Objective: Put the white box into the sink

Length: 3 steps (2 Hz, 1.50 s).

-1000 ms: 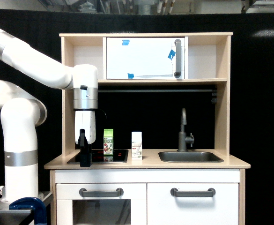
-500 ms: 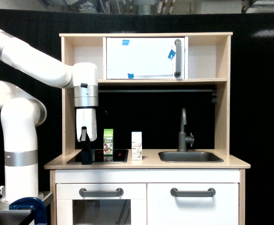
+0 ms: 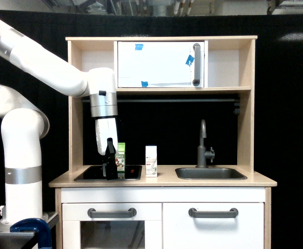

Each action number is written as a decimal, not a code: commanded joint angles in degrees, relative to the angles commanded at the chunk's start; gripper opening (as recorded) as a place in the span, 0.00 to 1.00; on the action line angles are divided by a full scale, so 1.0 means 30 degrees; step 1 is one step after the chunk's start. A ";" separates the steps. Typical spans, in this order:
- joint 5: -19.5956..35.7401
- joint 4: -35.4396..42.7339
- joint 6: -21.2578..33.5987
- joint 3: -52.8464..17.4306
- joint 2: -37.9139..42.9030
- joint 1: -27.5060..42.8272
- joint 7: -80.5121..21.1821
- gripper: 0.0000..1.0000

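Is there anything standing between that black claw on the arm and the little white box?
Yes. In the exterior view a green juice carton stands right beside the gripper, between it and the white box. Past the carton, the countertop is bare up to the box.

1. Green carton (image 3: 120, 156): white band of lettering near the top, reading "JUICE".
2. White box (image 3: 151, 161): faint dark and reddish print low on the front, illegible.

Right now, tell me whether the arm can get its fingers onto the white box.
Probably yes. The gripper hangs low over the stovetop, and the green carton stands between it and the white box. Above the box the way looks free, so lifting over should work.
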 joint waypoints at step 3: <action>0.3477 0.7395 0.1101 -0.8677 0.7856 0.9944 -2.3119 1.00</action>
